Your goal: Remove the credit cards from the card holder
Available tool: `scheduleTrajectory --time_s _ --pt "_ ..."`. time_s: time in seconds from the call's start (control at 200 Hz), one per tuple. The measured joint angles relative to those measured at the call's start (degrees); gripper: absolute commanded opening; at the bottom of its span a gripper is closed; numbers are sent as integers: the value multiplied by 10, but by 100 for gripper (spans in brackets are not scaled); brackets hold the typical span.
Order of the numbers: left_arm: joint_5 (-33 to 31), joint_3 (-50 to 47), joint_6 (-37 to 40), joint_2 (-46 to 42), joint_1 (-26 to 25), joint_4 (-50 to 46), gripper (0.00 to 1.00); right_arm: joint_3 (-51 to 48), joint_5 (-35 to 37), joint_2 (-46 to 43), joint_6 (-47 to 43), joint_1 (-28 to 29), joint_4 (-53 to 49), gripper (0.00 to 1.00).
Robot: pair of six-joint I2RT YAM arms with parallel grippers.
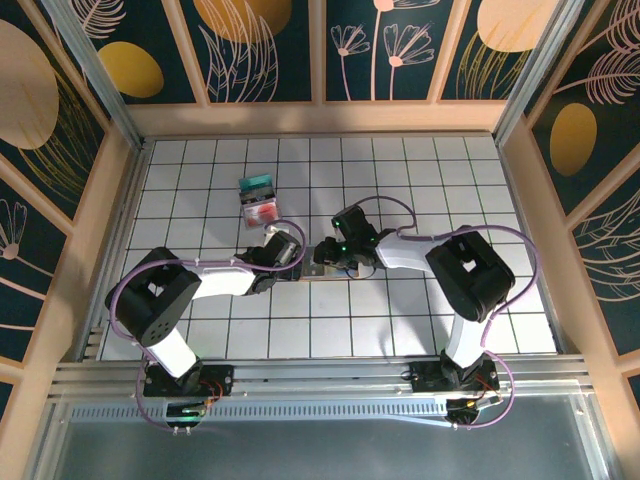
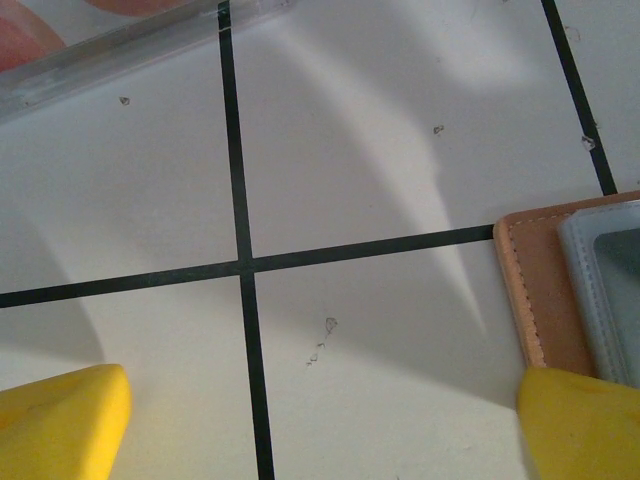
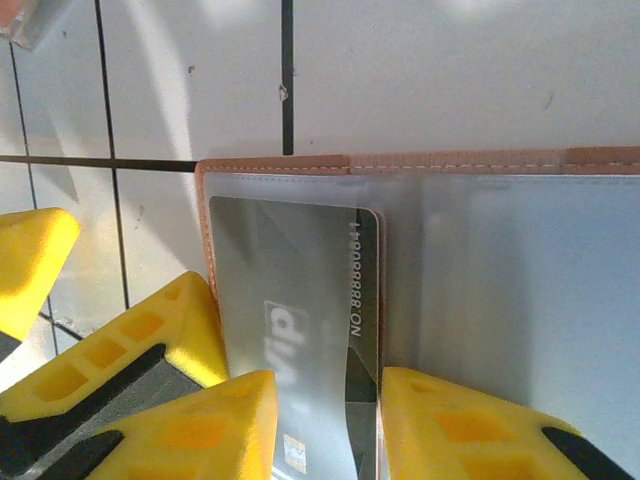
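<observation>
The card holder [image 1: 322,266] lies open on the tiles between my two grippers, pinkish-brown rim and grey-blue inside [image 3: 500,280]. One dark grey credit card [image 3: 300,290] sits in its left clear pocket. My right gripper [image 3: 330,430] stands partly open, its yellow fingertips [image 3: 200,430] down on the holder with a strip of that card between them. My left gripper [image 2: 320,425] is wide open over bare tile, and its right fingertip [image 2: 580,425] overlaps the holder's corner [image 2: 545,290]. A clear plastic box lies on the tiles behind, with a teal [image 1: 258,184] end and reddish contents.
Wooden walls [image 1: 320,118] ring the white tiled floor. The clear plastic box lies about two tiles behind the left gripper [image 1: 293,252]. The right gripper [image 1: 335,250] faces it across the holder. A metal rail [image 1: 320,380] runs along the near edge by the arm bases.
</observation>
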Motion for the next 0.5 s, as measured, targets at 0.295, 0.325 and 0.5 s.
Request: scheduleTrajectory --time_s 0.295,0.325,0.5 --pt "0 4 0 1 0 -6 99 3 3 5 0 4 1 35" --pt "0 4 0 1 0 -7 99 3 0 5 0 3 3 35" --pt "-1 5 0 1 0 -8 99 -21 -40 4 7 -11 53 33"
